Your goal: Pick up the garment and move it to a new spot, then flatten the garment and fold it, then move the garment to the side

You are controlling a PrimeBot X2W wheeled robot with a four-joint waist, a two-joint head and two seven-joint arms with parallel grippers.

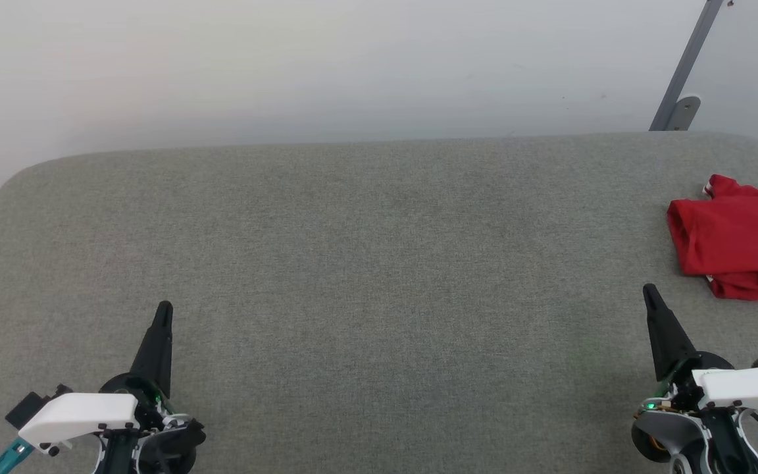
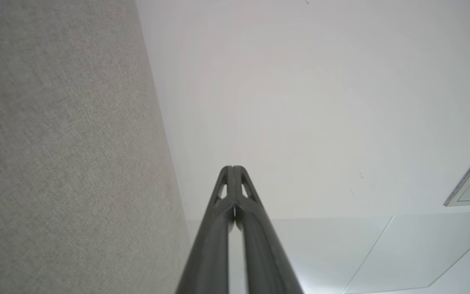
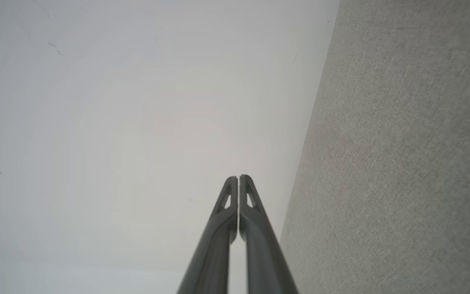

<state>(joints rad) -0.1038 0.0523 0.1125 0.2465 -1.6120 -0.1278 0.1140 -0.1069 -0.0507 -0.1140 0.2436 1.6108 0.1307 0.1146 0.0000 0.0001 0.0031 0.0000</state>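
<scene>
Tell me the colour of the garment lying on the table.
Red, with a bit of white trim; the garment shows best in the head view.

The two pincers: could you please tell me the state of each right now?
Left pincer: closed, empty.
Right pincer: closed, empty; the red jersey lies apart from it.

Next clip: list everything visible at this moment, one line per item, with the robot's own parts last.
garment: one, red with a bit of white trim, gathered compactly at the table's right end, cut off by the head view's edge
table: one, grey, fabric-covered, across the head view
wall: one, pale, behind the table
strut: one, grey metal, slanting against the wall, upper right
left claw: one, dark fingers, shut, holding nothing, lower left
right claw: one, dark fingers, shut, holding nothing, lower right, apart from the garment
</scene>
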